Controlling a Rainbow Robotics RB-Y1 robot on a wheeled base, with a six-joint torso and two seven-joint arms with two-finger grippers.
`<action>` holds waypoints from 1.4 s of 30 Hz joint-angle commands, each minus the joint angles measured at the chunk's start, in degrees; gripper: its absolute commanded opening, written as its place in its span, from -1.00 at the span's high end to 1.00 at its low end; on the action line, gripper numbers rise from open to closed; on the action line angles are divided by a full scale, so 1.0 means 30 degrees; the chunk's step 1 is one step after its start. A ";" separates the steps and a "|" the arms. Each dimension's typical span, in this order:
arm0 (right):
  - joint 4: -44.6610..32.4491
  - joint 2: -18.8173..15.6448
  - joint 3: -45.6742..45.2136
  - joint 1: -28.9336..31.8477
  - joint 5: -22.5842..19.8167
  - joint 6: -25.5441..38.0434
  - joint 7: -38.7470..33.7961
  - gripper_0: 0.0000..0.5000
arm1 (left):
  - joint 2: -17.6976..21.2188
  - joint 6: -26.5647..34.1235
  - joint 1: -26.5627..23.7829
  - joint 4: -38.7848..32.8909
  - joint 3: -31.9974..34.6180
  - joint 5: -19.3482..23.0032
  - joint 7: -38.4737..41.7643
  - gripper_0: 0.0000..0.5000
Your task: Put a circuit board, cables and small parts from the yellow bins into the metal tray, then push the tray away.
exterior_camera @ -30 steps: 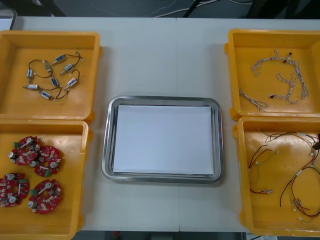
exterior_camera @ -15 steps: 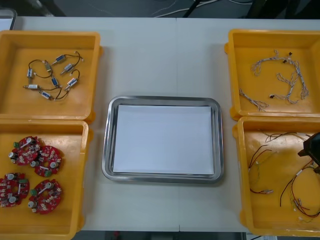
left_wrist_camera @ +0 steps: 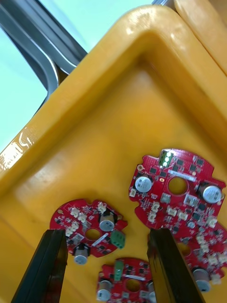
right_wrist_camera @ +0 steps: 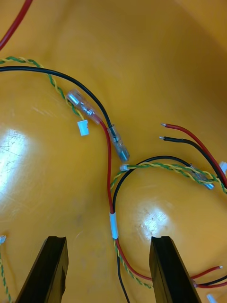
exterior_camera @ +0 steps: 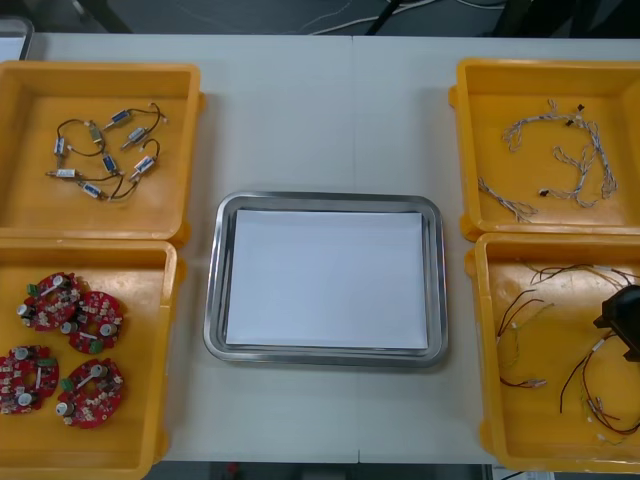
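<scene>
Right tool (right_wrist_camera: 109,267), fingers spread, hangs over the tabletop's (exterior_camera: 320,110) near right yellow bin (exterior_camera: 540,440); left tool (left_wrist_camera: 106,265), likewise spread, over the near left yellow bin (exterior_camera: 130,280). Between the bins sits the metal tray (exterior_camera: 212,300), white inside. Round red circuit boards (left_wrist_camera: 177,189) lie beneath the left tool, red, black and twisted cables (right_wrist_camera: 109,165) beneath the right.

The front camera is looking steeply down from above at the whole table (exterior_camera: 300,110), taking in the metal tray (exterior_camera: 212,300) and four yellow bins (exterior_camera: 190,80). The right wrist camera is peering closely down at the cables (right_wrist_camera: 108,142) in the near right bin (exterior_camera: 478,340). The left wrist camera is looking closely at the circuit boards (left_wrist_camera: 177,189) in the near left bin (left_wrist_camera: 118,66) beside the tray's rim, and the front view is showing both spots too.
</scene>
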 commanded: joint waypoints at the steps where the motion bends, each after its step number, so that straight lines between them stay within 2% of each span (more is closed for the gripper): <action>1: -0.0227 0.0377 0.0516 0.0608 0.0546 -0.0382 0.0542 -1.00 | -0.0882 0.0248 -0.0779 -0.0650 -0.0276 -0.1309 0.2654 -1.00; 5: -0.0168 0.0611 0.0575 0.0608 0.0927 -0.0587 0.0660 -1.00 | -0.1028 0.0248 -0.0398 -0.0621 0.0046 -0.1543 0.3152 -1.00; 13: 0.1033 0.0699 0.1571 0.0461 0.1806 -0.2228 0.0865 -1.00 | -0.2141 0.0248 -0.0076 -0.0650 0.1072 -0.1865 0.3562 -1.00; 28: 0.1121 0.1197 0.1659 0.0461 0.2216 -0.2169 0.1011 -1.00 | -0.3577 0.0248 0.1652 -0.1119 0.1013 -0.1397 0.3797 -1.00; 29: 0.1121 0.1197 0.1688 0.0461 0.2216 -0.2198 0.1011 -0.65 | -0.3635 0.0248 0.1770 -0.1207 0.0984 -0.1338 0.3855 -1.00; 30: 0.1121 0.1197 0.1659 0.0461 0.2216 -0.2169 0.1040 -0.42 | -0.3635 0.0248 0.1858 -0.1265 0.0954 -0.1338 0.3885 -1.00; 32: 0.1092 0.1168 0.1688 0.0461 0.2216 -0.2169 0.1040 0.67 | -0.3665 0.0248 0.1887 -0.1324 0.0837 -0.1250 0.4002 -1.00; 34: 0.1121 0.1168 0.1659 0.0461 0.2216 -0.2169 0.1099 1.00 | -0.3665 0.0248 0.1887 -0.1324 0.0779 -0.1250 0.4148 -1.00; 42: 0.1092 0.1168 0.1659 0.0403 0.2362 -0.2169 0.1451 1.00 | -0.3665 -0.0120 0.1858 -0.1236 0.0105 -0.1279 0.4412 -1.00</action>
